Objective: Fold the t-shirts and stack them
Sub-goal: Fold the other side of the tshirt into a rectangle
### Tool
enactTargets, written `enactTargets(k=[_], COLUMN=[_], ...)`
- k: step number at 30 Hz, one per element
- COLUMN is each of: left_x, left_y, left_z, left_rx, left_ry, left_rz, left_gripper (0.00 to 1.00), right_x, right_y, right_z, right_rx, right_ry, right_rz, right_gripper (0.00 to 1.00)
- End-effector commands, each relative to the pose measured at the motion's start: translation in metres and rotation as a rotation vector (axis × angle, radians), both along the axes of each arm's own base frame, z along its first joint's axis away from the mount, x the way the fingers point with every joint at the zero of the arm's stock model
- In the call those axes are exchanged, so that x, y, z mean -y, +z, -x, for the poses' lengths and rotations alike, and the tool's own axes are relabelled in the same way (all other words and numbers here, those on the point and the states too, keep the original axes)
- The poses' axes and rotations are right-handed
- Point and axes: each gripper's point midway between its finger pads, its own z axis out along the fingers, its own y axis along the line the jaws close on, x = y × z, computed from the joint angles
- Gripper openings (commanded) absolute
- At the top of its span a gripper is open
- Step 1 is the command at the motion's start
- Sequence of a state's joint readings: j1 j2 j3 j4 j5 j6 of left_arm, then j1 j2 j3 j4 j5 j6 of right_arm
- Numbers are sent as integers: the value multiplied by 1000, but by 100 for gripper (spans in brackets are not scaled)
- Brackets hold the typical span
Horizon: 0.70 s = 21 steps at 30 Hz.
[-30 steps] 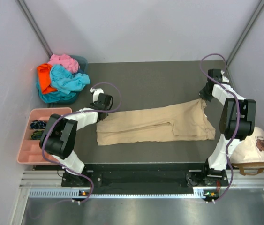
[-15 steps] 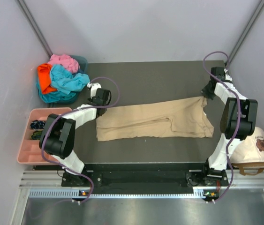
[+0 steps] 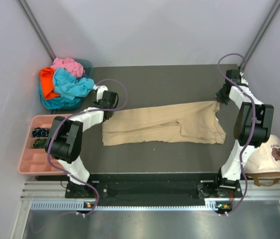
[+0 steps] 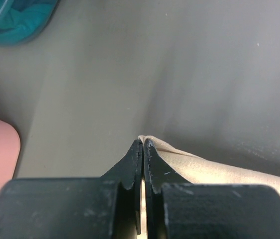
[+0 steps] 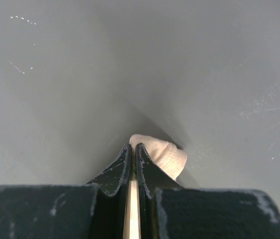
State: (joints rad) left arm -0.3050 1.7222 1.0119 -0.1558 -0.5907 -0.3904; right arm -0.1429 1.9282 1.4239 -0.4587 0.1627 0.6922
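Tan shirt stretched as a long band across mid-mat, pinched at its far-left corner by left gripper and at its far-right hem by right gripper, both jaw pairs pressed together on cloth. Best moved with both corners level, taut and together, for a straight fold. Soft matt cotton, stitched hem, shallow creases; coloured shirts heaped off mat's far-left corner
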Motion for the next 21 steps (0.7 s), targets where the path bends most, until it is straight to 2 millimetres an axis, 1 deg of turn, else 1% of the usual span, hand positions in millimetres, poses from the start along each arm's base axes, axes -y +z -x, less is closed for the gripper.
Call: enactTargets(k=[1, 4, 6, 8, 10, 11, 15, 16, 17, 18, 20, 21], left_x=[-19, -22, -24, -27, -29, -31, -36, -36, -37, -38, -39, -39], left_y=[15, 15, 17, 20, 22, 24, 26, 26, 27, 26, 27, 26], left_z=[-15, -17, -18, -17, -17, -17, -17, -16, -17, -17, -16, -15], left_rx=[53, 57, 63, 69, 78, 82, 90, 89, 91, 91, 92, 94], left_ry=[60, 76, 89, 104, 119, 131, 153, 155, 156, 163, 174, 179], left_rz=[-55, -64, -70, -78, -82, -91, -109, -112, -115, -119, -122, -116], left_gripper=[0, 3, 8, 9, 13, 21, 25, 34, 38, 39, 47, 48], right_x=[25, 25, 26, 26, 27, 28, 30, 29, 30, 30, 29, 29], right_y=[20, 20, 19, 20, 21, 21, 21, 21, 22, 23, 23, 24], right_z=[-18, -20, -21, -21, -20, -20, -19, -19, -19, -19, -19, -20], right_rx=[70, 73, 71, 71, 71, 70, 70, 69, 70, 73, 72, 75], right_ry=[-56, -56, -55, -54, -59, -62, -67, -68, -64, -65, -62, -60], right_rz=[40, 40, 40, 45, 49, 52, 61, 60, 62, 62, 62, 63], right_gripper=[0, 0, 0, 0, 0, 0, 0, 0, 0, 0, 0, 0])
